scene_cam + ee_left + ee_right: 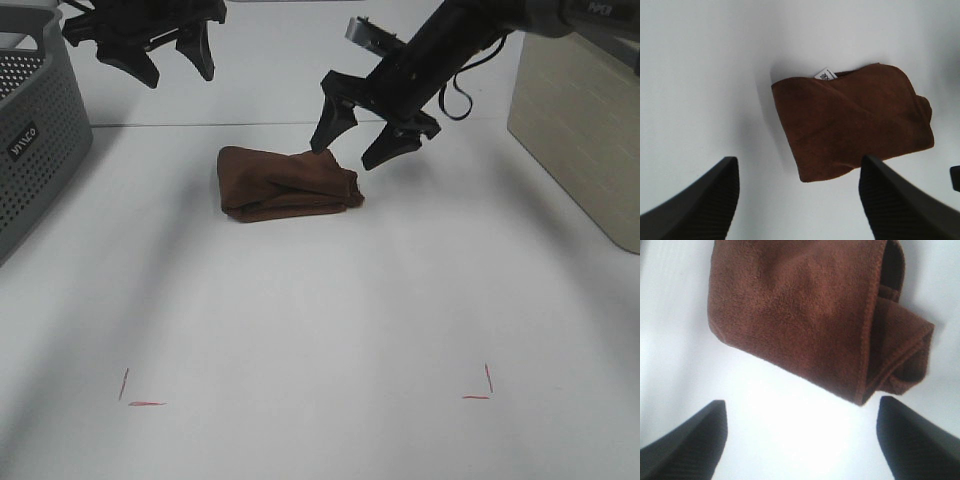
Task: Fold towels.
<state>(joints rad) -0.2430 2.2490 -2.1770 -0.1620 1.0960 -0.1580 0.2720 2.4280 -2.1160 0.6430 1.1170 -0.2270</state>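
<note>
The towel [288, 184] lies folded near the table's far edge, long axis left-right. The right pincer [365, 135], released, hovers over its right end; the left pincer [168, 55], also released, hangs farther off.

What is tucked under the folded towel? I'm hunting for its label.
A small white tag pokes out from beneath one edge of the towel. Its print is too small to read, and whatever lies between the folded layers is covered.
</note>
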